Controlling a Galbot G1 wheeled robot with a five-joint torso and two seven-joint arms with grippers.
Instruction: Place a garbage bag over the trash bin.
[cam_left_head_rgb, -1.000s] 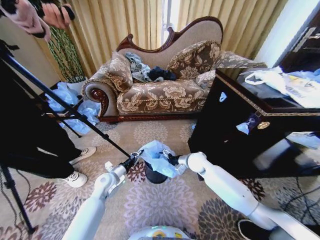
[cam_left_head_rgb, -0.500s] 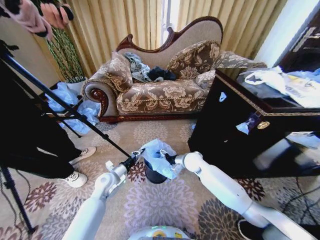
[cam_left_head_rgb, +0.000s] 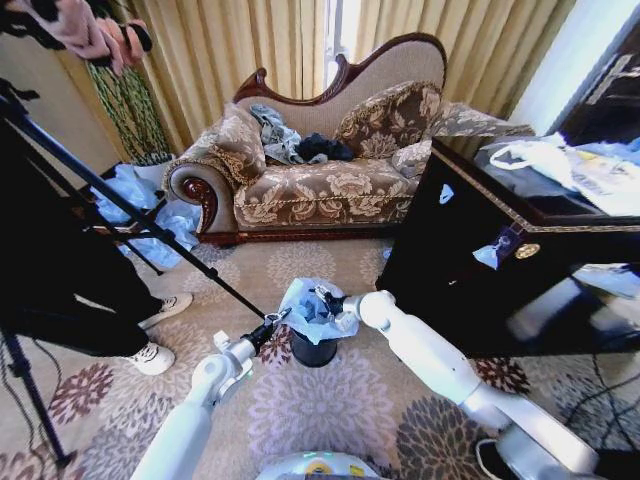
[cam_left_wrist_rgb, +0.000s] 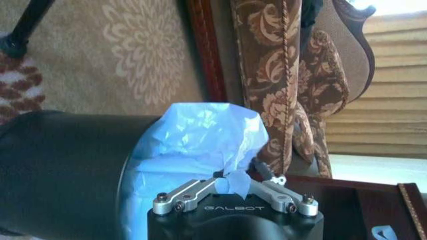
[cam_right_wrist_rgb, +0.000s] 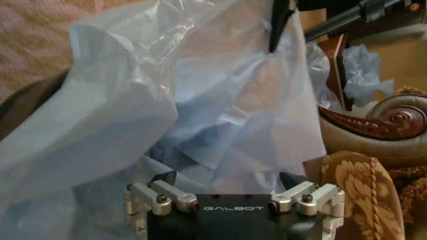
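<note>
The left gripper pinches the bag's left edge, jaws clenched on a fold of it. The bag is draped over the bin's mouth. The bin stands upright on the carpet, long axis vertical, rim up. The right gripper is buried in the bag's right side; its jaws are released. 1 sofa sits behind.

1. A patterned floral carpet covers the floor.
2. The black trash bin stands on it.
3. A brocade sofa, a glossy black cabinet and tripod legs also rest there.
</note>
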